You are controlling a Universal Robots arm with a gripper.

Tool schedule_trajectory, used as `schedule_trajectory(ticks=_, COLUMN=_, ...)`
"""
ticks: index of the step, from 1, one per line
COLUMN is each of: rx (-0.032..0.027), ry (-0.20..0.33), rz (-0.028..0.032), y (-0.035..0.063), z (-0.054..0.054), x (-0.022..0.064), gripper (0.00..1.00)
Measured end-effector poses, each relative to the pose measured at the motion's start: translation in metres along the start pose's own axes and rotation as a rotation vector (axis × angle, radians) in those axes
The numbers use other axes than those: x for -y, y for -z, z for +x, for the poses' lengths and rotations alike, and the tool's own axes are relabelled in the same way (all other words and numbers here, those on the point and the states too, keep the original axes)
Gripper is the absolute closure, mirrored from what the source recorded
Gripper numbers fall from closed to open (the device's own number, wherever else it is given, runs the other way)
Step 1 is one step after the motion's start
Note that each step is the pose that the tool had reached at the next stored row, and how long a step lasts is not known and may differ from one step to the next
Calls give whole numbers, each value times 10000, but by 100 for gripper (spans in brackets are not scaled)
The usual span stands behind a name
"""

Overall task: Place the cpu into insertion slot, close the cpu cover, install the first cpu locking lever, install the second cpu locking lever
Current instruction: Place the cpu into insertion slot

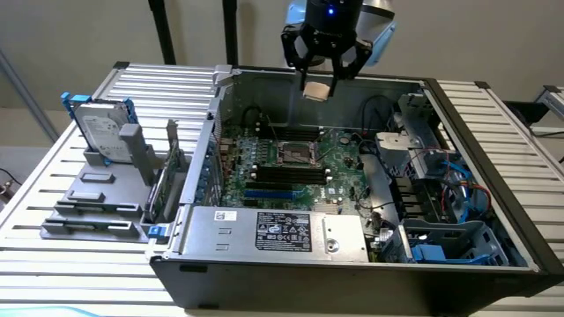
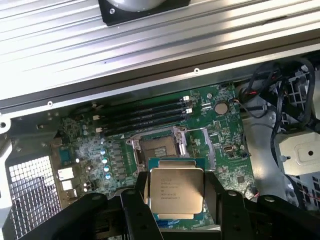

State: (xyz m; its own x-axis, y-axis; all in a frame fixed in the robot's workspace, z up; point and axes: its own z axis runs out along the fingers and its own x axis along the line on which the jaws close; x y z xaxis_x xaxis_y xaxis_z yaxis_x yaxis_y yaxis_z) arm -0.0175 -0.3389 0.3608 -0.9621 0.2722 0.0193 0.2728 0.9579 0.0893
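While the end effector (image 1: 324, 74) hangs in the upper middle of the exterior view, above the far wall of the open computer case (image 1: 352, 277), its two black fingers clamp the cpu (image 1: 317, 88), a small tan square held in the air, clear of everything below. Lower in the frame, near its centre, the insertion slot (image 1: 295, 153) sits on the green board (image 1: 342, 157), well apart from the chip, with the long black memory slots (image 1: 291, 175) just below it in the picture. A labelled power supply (image 1: 282, 231) fills the case's near side. At the exterior view's left, a hard drive (image 1: 99, 129) stands upright on the slatted counter (image 1: 35, 198).

Seen from the wrist, the cpu (image 2: 176, 189) shows a pale face with faint print and sits pinched at opposite edges between the fingers (image 2: 140, 200). Beyond it lies the insertion slot (image 2: 156, 146), its dark middle uncovered, not touching the chip. Just beside the slot, the cpu cover (image 2: 210, 145) appears swung back, a thin silver frame. The memory slots (image 2: 145, 117) run past the slot's far side.
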Motion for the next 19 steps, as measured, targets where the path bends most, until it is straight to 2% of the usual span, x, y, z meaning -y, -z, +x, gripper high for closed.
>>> schedule_trajectory(ticks=19, rx=293, ry=-3329, rz=-62, y=-1, z=0, x=0, gripper=46)
